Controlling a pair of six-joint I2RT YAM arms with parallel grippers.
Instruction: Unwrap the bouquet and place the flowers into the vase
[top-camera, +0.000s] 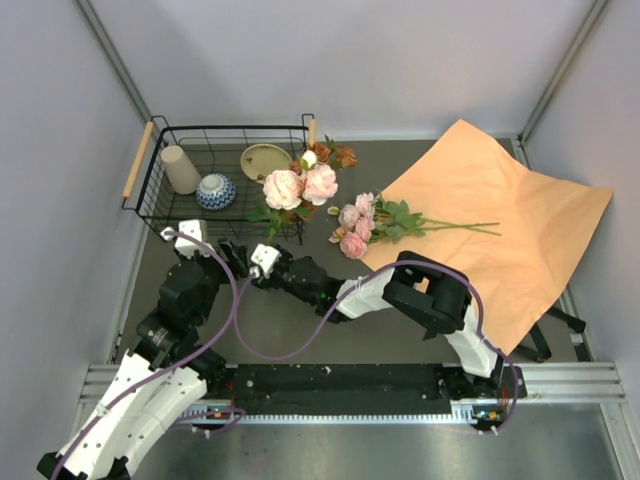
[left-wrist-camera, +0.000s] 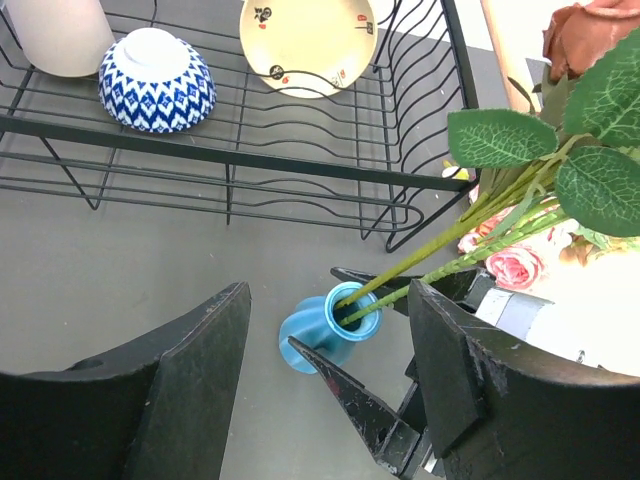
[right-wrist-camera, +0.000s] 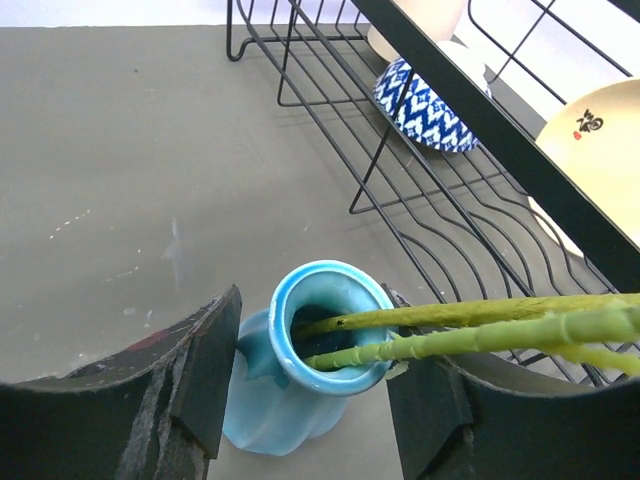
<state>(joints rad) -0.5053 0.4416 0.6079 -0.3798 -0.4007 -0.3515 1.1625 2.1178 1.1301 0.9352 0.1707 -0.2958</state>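
Note:
The teal-blue vase (right-wrist-camera: 300, 370) stands on the grey table by the wire rack, with two green stems (right-wrist-camera: 480, 325) slanting out of its mouth. Those flowers (top-camera: 300, 186), pink peonies and rust roses, lean over the rack's front corner. My right gripper (right-wrist-camera: 315, 320) is closed on the vase, one finger on each side of the vase neck. My left gripper (left-wrist-camera: 328, 300) hovers open above the vase (left-wrist-camera: 325, 335) and holds nothing. More flowers (top-camera: 365, 225) lie on the unfolded orange-tan paper (top-camera: 500, 240). In the top view the arms hide the vase.
A black wire rack (top-camera: 160, 205) at the back left holds a beige cup (top-camera: 180, 168), a blue-and-white bowl (top-camera: 215, 191) and a cream plate (top-camera: 264, 160). The paper covers the right half of the table. Grey walls close in both sides.

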